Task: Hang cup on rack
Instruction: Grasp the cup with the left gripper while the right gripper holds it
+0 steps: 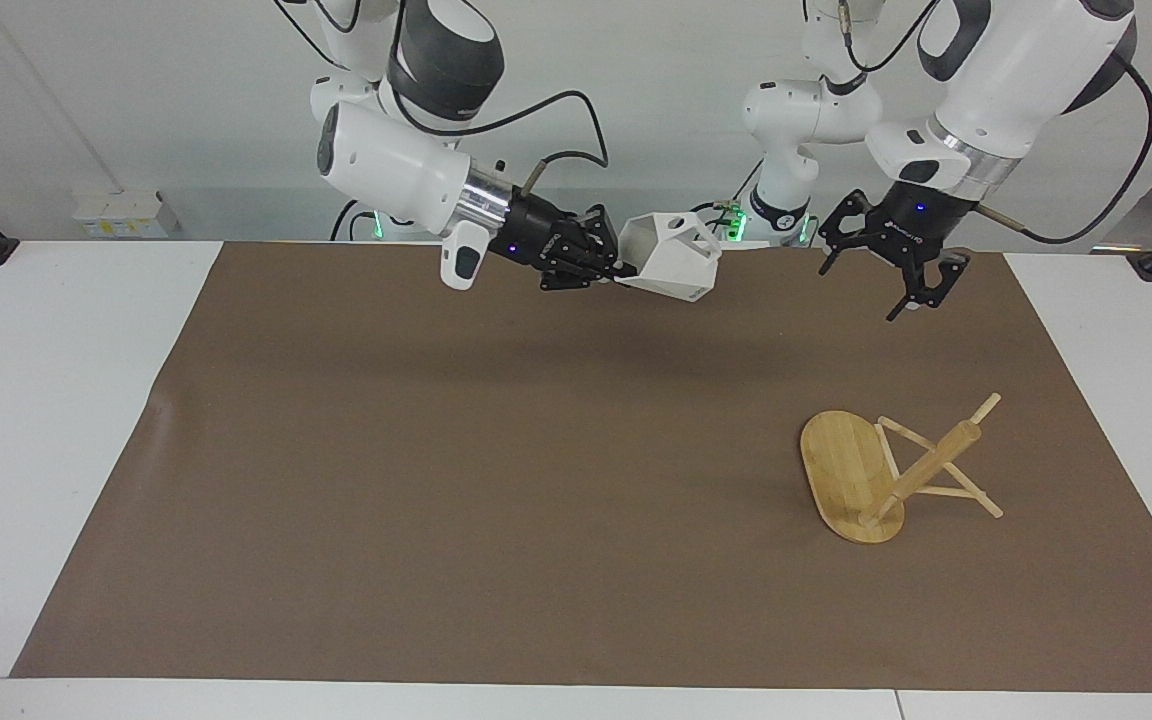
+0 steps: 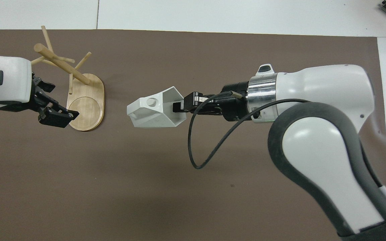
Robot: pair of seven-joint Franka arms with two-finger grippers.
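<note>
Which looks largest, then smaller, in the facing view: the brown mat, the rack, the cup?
1. Brown mat, covering most of the table.
2. Rack, standing on the mat toward the left arm's end.
3. Cup, held up in the air by the right gripper; its raised position makes the comparison with the rack less certain.

Both arms wear glossy white shells with dark grey joint bands. A polished silver ring joins each wrist to a black hand: the right hand (image 1: 608, 268) and the left hand (image 1: 886, 275). A thin black cable loops beside the right wrist. Small blue lights glow on both hands, green ones perhaps at the bases.
</note>
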